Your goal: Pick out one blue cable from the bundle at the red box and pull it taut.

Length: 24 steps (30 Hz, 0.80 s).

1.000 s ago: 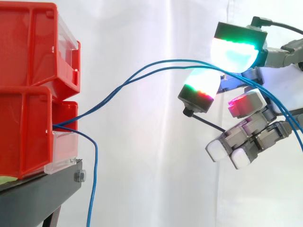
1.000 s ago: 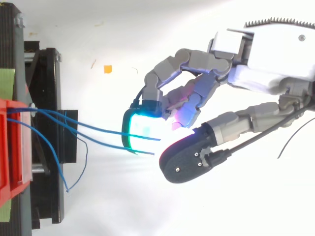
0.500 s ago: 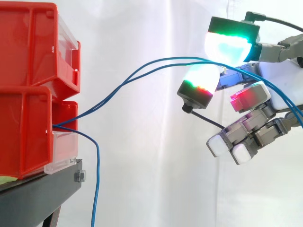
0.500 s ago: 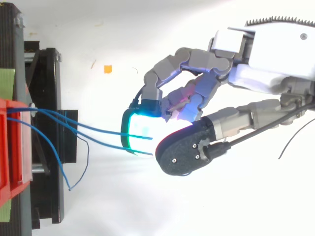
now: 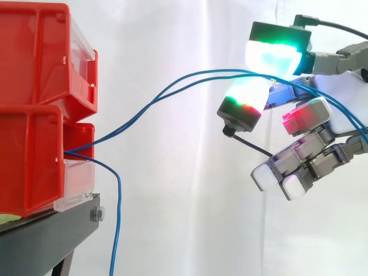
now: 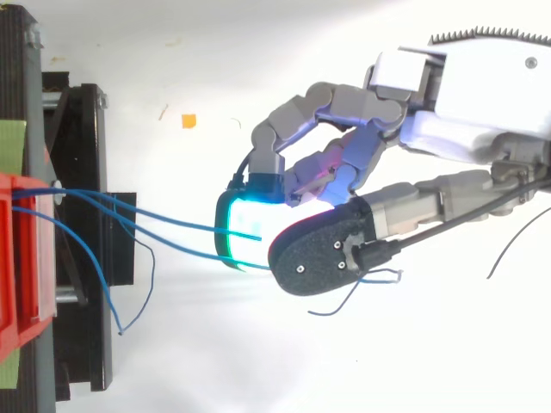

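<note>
Behind everything, a white curtain. At the left, stacked red bins on a black stand, probably the fixed anchor to pull against. At the right, well apart from the bins, the hand, curled and closed in a pinch, with glowing pads pressed together, the thumb's above and one below, on the blue cables. Two strands in that pinch rather than one, as far as can be told from both views. Held so, presumably, to draw them away from the lower bin's mouth. Not yet taut, judging by the upward arc from bin to hand in the side view. Short free ends poking out past the thumb in the top view. Worth shedding one strand before pulling harder. Nothing between bin and hand to block the pull. Hanging loose from the same bin mouth, a third blue cable, dropping beside the stand, clear of the hand. Smallest, an orange scrap on the white surface, well off the line of pull.
</note>
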Available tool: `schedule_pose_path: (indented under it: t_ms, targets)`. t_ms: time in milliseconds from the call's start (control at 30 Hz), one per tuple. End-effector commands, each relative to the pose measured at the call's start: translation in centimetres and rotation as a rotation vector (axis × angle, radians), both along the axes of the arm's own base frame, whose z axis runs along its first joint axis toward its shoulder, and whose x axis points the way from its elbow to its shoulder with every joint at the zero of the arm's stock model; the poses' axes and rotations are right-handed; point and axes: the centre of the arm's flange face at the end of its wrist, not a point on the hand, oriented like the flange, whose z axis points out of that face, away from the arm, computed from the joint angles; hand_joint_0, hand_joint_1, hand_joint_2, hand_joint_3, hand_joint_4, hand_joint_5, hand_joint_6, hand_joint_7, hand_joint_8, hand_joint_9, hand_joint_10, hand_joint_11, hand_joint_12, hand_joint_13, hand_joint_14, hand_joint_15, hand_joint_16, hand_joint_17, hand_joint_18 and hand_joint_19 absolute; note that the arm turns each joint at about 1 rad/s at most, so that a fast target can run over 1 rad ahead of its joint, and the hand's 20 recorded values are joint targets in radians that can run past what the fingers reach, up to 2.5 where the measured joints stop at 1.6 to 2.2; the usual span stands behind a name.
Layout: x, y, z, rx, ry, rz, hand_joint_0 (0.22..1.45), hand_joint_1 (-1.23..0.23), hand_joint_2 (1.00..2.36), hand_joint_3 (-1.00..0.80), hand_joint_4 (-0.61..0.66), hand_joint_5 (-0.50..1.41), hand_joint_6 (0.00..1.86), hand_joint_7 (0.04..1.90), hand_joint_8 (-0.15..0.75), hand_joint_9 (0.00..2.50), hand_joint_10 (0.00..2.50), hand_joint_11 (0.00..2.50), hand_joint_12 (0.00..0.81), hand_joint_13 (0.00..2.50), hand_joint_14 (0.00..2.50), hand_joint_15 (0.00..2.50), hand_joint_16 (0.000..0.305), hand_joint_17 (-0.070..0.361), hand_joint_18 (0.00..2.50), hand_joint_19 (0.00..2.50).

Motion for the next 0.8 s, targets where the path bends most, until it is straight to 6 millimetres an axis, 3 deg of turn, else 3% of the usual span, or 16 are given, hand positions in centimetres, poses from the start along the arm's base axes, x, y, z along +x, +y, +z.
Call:
schedule_pose_path:
  t_ms: [0, 300, 533, 700, 767]
  targets:
    - [-0.02, -0.15, 0.01, 0.000, 0.000, -0.003, 0.62, -0.66, 1.01, -0.29, -0.18, -0.10, 0.87, 0.94, 0.231, 1.30, 0.03, 0.99, 0.388, 0.70, 0.02, 0.52, 0.054, 0.121, 0.53, 0.68]
    - [0.03, -0.06, 0.03, 0.000, -0.003, -0.003, 0.60, -0.79, 1.02, -0.08, -0.25, -0.05, 0.86, 1.02, 0.204, 1.38, 0.03, 0.91, 0.391, 0.78, 0.02, 0.54, 0.057, 0.129, 0.60, 0.65]
    - [-0.04, 0.15, -0.02, -0.001, 0.004, 0.002, 0.60, -0.80, 1.02, -0.03, -0.27, -0.04, 0.84, 1.00, 0.210, 1.37, 0.03, 0.78, 0.404, 0.81, 0.02, 0.51, 0.061, 0.138, 0.64, 0.62]
    - [-0.10, 0.13, -0.05, -0.002, 0.009, 0.000, 0.59, -0.80, 1.02, -0.01, -0.25, -0.03, 0.83, 1.00, 0.215, 1.20, 0.02, 0.57, 0.406, 0.74, 0.02, 0.46, 0.063, 0.141, 0.62, 0.59]
    - [-0.07, 0.25, -0.04, -0.001, 0.007, 0.003, 0.59, -0.79, 1.01, -0.02, -0.24, -0.03, 0.83, 1.00, 0.221, 0.98, 0.02, 0.37, 0.405, 0.66, 0.02, 0.39, 0.063, 0.142, 0.60, 0.57]
